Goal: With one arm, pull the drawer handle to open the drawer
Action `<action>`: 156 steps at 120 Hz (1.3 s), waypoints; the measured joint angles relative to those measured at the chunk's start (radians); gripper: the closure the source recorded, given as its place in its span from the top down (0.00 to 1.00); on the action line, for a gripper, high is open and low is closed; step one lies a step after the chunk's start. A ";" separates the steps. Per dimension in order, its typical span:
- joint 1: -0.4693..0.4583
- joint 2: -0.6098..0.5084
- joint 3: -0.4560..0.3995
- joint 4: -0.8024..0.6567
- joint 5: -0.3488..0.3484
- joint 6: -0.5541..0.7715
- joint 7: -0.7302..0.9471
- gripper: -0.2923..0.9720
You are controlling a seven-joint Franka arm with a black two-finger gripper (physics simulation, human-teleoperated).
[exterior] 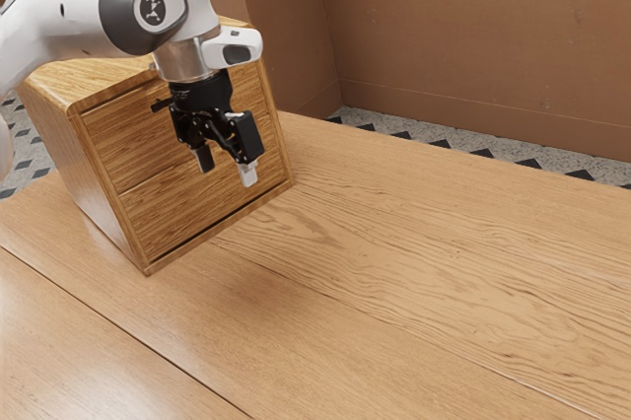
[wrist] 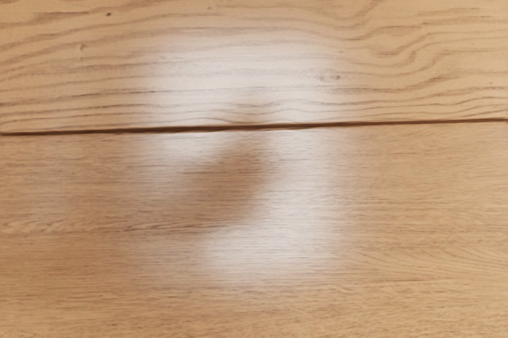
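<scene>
At the exterior view's left stood a wooden cabinet (exterior: 69, 85) on the worktop (exterior: 414, 272), its upper drawer (exterior: 123, 144) and lower drawer (exterior: 197, 205) both flush with the frame. A short dark bar, seemingly the handle (exterior: 160, 105), jutted from the upper drawer's front. Just beside it, toward the exterior view's right, hung the tool (exterior: 226, 168) on the white arm (exterior: 89, 6). Its fingers pointed down in front of the drawer faces and were spread apart, gripping nothing. Nothing lay between the tool and the handle. Further right ran bare planks, and the wrist view showed one seam (wrist: 254, 127) under the hand's shadow. Beyond the worktop lay a patterned floor (exterior: 513, 149) and a brown wall (exterior: 473, 26).
</scene>
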State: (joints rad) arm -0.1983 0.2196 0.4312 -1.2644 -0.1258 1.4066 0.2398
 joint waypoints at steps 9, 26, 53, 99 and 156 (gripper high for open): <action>0.001 0.000 0.000 0.000 0.000 0.000 0.000 0.77; 0.004 0.001 0.001 0.000 -0.002 0.000 0.002 0.77; -0.017 -0.165 -0.005 0.038 0.000 -0.002 0.028 0.77; -0.008 -0.134 -0.039 0.065 -0.037 0.129 0.441 0.77; -0.014 0.083 -0.097 0.242 0.136 -0.028 0.372 0.77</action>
State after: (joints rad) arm -0.2125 0.3024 0.3343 -1.0223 0.0103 1.3782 0.6122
